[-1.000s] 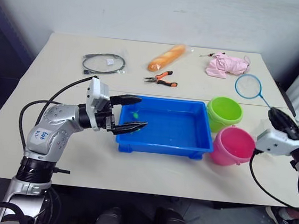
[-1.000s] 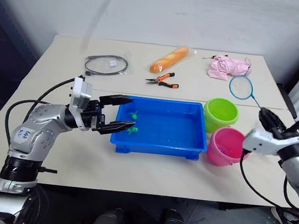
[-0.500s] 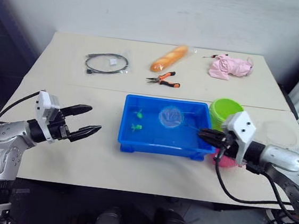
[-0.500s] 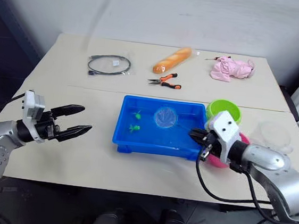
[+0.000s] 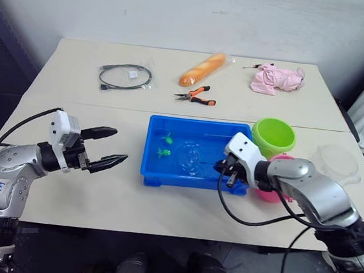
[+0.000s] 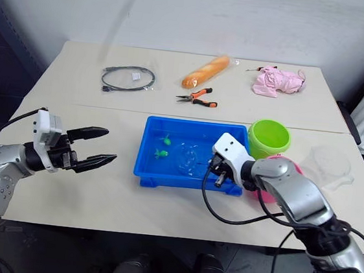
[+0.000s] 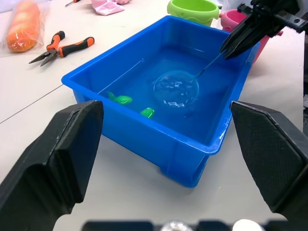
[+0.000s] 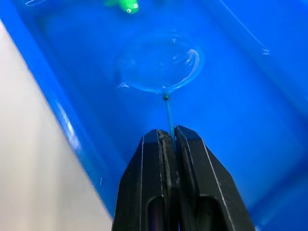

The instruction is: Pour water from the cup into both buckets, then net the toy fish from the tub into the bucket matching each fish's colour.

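Since half a second ago our right gripper (image 6: 216, 171) has carried the net (image 7: 176, 87) down from above the water, so its hoop is now dipped in the tub (image 5: 155, 173), while the left gripper (image 5: 106, 149) has moved slightly right, toward the tub.

Largest first: the table (image 5: 75, 99) carries the tub at its centre, with the green bucket (image 5: 273, 137) at the tub's 2 o'clock, the pink bucket (image 5: 273, 195) at its 4 o'clock behind our right arm, and the cup (image 5: 337, 163) out at 3 o'clock. Two green fish (image 7: 123, 99) lie at the hoop's 9 o'clock, just apart from it.

Our right fingers are pinched tight on the thin net handle; our left fingers stand spread wide, holding nothing, at the tub's 9 o'clock.

We judge the risk is a slipping handle: the wire is thin, and water drag could twist it, or the sweep could push the fish away.
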Robot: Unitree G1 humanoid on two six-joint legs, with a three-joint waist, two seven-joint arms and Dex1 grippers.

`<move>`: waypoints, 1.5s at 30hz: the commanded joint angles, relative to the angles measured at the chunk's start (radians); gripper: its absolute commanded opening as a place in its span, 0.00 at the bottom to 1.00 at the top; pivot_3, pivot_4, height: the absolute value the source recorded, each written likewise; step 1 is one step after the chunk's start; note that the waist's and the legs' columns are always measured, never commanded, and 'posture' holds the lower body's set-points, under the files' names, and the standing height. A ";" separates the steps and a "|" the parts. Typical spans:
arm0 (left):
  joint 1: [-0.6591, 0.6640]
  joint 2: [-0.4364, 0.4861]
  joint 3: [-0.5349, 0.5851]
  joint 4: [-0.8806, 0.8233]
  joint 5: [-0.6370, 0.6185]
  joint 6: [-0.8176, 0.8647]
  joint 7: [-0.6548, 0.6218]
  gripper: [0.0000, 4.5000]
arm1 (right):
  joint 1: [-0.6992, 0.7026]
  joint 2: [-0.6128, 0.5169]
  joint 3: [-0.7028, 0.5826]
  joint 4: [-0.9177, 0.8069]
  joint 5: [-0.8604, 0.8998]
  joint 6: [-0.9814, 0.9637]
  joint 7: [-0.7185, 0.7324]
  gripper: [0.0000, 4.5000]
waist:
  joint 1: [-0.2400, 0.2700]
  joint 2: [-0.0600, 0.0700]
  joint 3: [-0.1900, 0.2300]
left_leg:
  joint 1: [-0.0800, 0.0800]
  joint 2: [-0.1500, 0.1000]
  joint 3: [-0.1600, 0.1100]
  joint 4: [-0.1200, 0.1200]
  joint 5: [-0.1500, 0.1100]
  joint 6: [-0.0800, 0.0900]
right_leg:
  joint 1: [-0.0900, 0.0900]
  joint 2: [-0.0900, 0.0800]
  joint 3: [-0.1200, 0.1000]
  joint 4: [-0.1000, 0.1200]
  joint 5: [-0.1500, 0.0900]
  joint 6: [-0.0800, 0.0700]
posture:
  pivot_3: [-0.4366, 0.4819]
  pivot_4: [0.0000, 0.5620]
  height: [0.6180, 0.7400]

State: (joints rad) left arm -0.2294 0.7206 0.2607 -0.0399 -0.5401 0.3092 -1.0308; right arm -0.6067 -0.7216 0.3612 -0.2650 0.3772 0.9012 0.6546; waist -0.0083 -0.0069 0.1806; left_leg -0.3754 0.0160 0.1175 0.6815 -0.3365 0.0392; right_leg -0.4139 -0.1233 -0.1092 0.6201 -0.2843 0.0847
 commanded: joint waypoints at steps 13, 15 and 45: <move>-0.015 -0.023 -0.007 -0.015 0.017 -0.047 0.023 1.00 | -0.064 0.183 -0.017 0.126 -0.095 -0.093 0.033 0.00 | -0.001 0.000 0.000 | -0.001 0.000 0.000 0.000 0.000 0.000 | 0.000 0.001 -0.001 0.002 0.000 0.001 | 0.48 0.27 1.00; -0.012 -0.027 -0.010 -0.019 0.019 -0.048 0.023 1.00 | -0.043 0.166 -0.025 0.094 -0.087 -0.113 0.062 0.00 | -0.002 0.000 0.000 | -0.001 0.000 0.000 0.000 0.000 0.000 | 0.000 0.001 -0.001 0.002 0.000 0.001 | 0.48 0.27 1.00; -0.310 -0.177 -0.108 -0.074 -0.065 0.055 0.091 1.00 | 0.409 -0.131 -0.844 -0.248 0.247 -0.026 0.132 0.00 | 0.011 -0.001 0.000 | -0.001 0.001 0.000 -0.001 0.000 0.001 | 0.002 0.004 0.000 -0.002 0.001 0.002 | 0.48 0.27 1.00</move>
State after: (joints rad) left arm -0.4928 0.5463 0.1445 -0.0990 -0.5691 0.3481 -0.9514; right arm -0.2077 -0.8242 -0.3886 -0.4890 0.5981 0.8686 0.7932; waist 0.0028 -0.0074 0.1810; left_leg -0.3769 0.0172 0.1172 0.6810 -0.3369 0.0400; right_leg -0.4113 -0.1187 -0.1089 0.6175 -0.2830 0.0871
